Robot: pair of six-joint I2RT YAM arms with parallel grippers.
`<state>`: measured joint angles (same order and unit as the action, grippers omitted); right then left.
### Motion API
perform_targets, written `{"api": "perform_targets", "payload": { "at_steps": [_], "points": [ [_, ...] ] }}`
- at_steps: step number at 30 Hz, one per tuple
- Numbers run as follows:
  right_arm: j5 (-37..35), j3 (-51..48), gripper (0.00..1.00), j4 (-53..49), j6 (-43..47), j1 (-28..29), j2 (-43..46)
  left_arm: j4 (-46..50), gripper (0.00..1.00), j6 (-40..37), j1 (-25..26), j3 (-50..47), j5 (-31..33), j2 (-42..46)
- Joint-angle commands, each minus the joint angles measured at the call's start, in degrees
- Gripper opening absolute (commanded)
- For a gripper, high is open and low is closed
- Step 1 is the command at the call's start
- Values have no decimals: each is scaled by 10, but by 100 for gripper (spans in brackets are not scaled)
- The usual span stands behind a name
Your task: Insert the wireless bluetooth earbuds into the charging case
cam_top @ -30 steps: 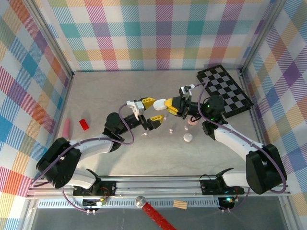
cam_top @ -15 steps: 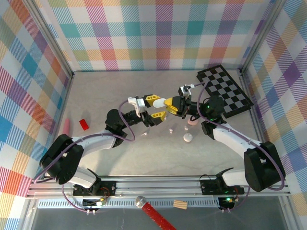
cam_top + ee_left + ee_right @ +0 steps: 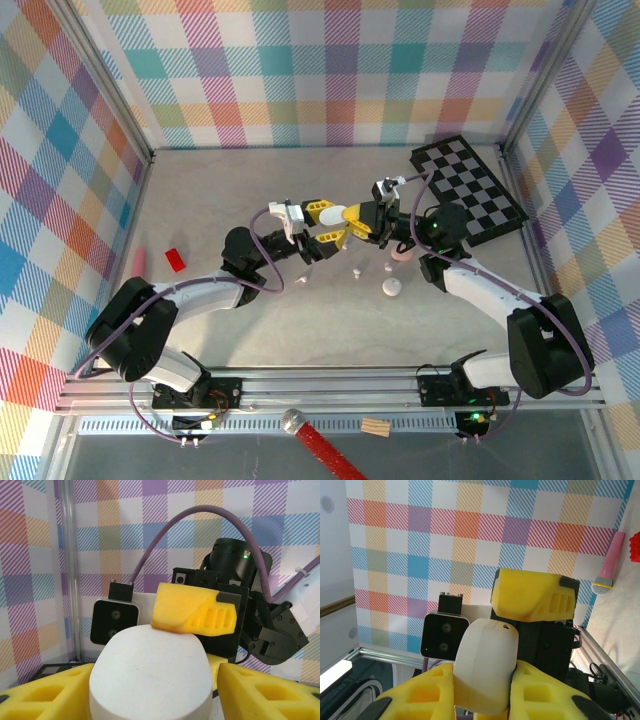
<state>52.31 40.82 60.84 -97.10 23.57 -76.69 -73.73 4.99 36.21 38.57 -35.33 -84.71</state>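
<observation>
Closed white case (image 3: pixel 487 655); right end effector (image 3: pixel 484 692) clamping

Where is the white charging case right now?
The case is mid-scene in the top view, left of the checkerboard, gripped by the right gripper with the fingers of the left gripper flanking it.

The charging case (image 3: pixel 487 665) is held above the middle of the tabletop (image 3: pixel 230 180), between two claws.
The left claw (image 3: pixel 338 222) is met from the right by the right claw (image 3: pixel 355 222). Earbuds (image 3: pixel 356 271) are scattered on the tabletop just nearer the bases, with two loose cases (image 3: pixel 391 288) to their right. A board (image 3: pixel 470 190) is laid at the far right, and a block (image 3: pixel 176 259) and a stick (image 3: pixel 138 265) beside the left wall.
</observation>
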Motion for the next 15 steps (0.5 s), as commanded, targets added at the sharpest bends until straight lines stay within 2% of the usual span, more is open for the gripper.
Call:
{"api": "perform_targets", "payload": {
  "at_steps": [1,7,12,15],
  "points": [
    [-4,-5,4,30,5,-3,9,-33,58,4,-4,19,-3,-5],
    [-6,-5,4,31,6,-3,7,-33,57,5,-3,20,-5,-7],
    [-6,-6,4,25,8,-3,6,-33,50,5,-3,19,-5,-5],
    [-8,-4,4,34,2,-3,5,-33,53,4,-3,20,-7,-9]
  ]
}}
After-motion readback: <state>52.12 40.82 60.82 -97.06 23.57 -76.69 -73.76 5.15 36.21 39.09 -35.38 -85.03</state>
